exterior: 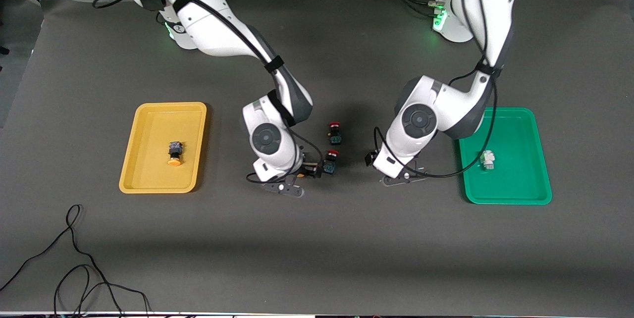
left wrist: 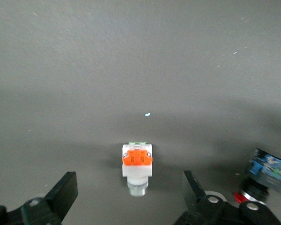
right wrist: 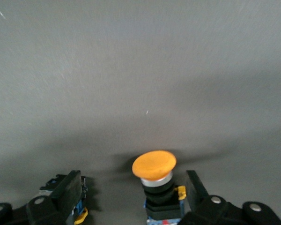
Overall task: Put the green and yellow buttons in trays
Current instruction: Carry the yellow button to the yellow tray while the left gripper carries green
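My left gripper [left wrist: 129,199] is open low over the table middle, its fingers astride a white-and-silver button with an orange-red mark [left wrist: 137,164] that lies on the mat. In the front view my left gripper [exterior: 398,174] hides that button. My right gripper [right wrist: 131,197] is open, its fingers astride a dark button with a yellow-orange cap [right wrist: 155,174], which stands close to one finger. In the front view my right gripper [exterior: 302,173] covers it. The yellow tray [exterior: 148,182] holds one yellow-capped button [exterior: 174,153]. The green tray [exterior: 510,189] holds one white-and-silver button [exterior: 487,159].
Two dark switches with red caps [exterior: 335,132] [exterior: 331,159] stand between the two grippers; the nearer one shows beside my left gripper in the left wrist view [left wrist: 262,178]. A blue-bodied switch [right wrist: 79,206] sits just outside one right finger. A black cable [exterior: 74,258] lies near the table's front edge.
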### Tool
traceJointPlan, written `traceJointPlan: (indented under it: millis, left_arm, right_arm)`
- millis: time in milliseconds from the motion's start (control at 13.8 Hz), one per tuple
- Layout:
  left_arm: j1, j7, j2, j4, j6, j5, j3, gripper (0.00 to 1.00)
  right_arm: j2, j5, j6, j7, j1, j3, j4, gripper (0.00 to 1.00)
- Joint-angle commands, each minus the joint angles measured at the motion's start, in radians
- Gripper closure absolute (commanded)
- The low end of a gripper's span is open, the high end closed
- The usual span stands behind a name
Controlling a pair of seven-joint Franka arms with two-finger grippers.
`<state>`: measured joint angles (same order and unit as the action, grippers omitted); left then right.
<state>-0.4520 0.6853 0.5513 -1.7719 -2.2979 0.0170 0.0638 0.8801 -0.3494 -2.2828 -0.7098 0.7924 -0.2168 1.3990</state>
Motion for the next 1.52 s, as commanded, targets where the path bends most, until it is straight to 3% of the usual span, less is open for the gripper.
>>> traceJointPlan:
  millis: [0, 73, 145, 290, 363, 508, 581, 653, 726, 798, 1016, 1234, 1452]
  left_arm:
    - [-0.017, 0.039, 0.01, -0.073, -0.098, -0.003, -0.018, 0.0]
    - [-0.025, 0.06, 0.025, -0.084, -0.125, -0.003, -0.016, 0.0]
    - [-0.031, 0.074, 0.041, -0.084, -0.135, -0.003, -0.018, 0.0]
    - [-0.036, 0.082, 0.053, -0.083, -0.135, -0.003, -0.016, 0.0]
    - [-0.036, 0.083, 0.053, -0.083, -0.135, 0.0, -0.016, 0.0]
    - [-0.036, 0.086, 0.058, -0.083, -0.135, 0.0, -0.016, 0.01]
    - [-0.036, 0.088, 0.059, -0.083, -0.135, 0.001, -0.016, 0.15]
    - [-0.034, 0.088, 0.059, -0.083, -0.135, 0.001, -0.016, 0.47]
    - [-0.033, 0.089, 0.059, -0.083, -0.133, 0.003, -0.016, 0.7]
    - [-0.033, 0.091, 0.059, -0.083, -0.132, 0.003, -0.016, 0.81]
    - [-0.024, 0.102, 0.047, -0.072, -0.11, 0.003, -0.018, 0.85]
    - [0.013, 0.086, -0.048, -0.009, 0.05, 0.003, -0.016, 0.85]
    - [0.056, 0.019, -0.163, 0.086, 0.272, 0.049, -0.016, 0.87]
  right_arm:
    - [0.028, -0.005, -0.007, -0.039, 0.01, -0.01, -0.023, 0.05]
    - [0.031, -0.002, -0.007, -0.037, 0.01, -0.012, -0.021, 0.1]
    - [0.034, 0.021, -0.007, -0.039, 0.01, -0.013, -0.017, 0.22]
    - [0.036, 0.046, -0.007, -0.042, 0.01, -0.013, -0.015, 0.9]
    - [0.036, 0.047, -0.007, -0.048, 0.01, -0.013, -0.015, 1.0]
    - [0.033, 0.093, -0.007, -0.049, 0.021, -0.019, -0.017, 1.0]
    - [0.03, 0.099, -0.006, -0.049, 0.016, -0.019, -0.017, 1.0]
    - [0.019, 0.101, -0.003, -0.046, 0.008, -0.019, -0.018, 1.0]
    - [-0.004, 0.101, 0.015, -0.042, 0.005, -0.026, -0.017, 1.0]
    - [-0.027, 0.101, 0.057, -0.033, -0.007, -0.039, -0.018, 1.0]
    - [-0.133, 0.109, 0.231, 0.024, -0.051, -0.062, -0.015, 1.0]
    - [-0.242, 0.112, 0.464, 0.163, -0.05, -0.185, -0.005, 1.0]
    - [-0.366, 0.112, 0.533, 0.436, -0.051, -0.33, 0.107, 1.0]
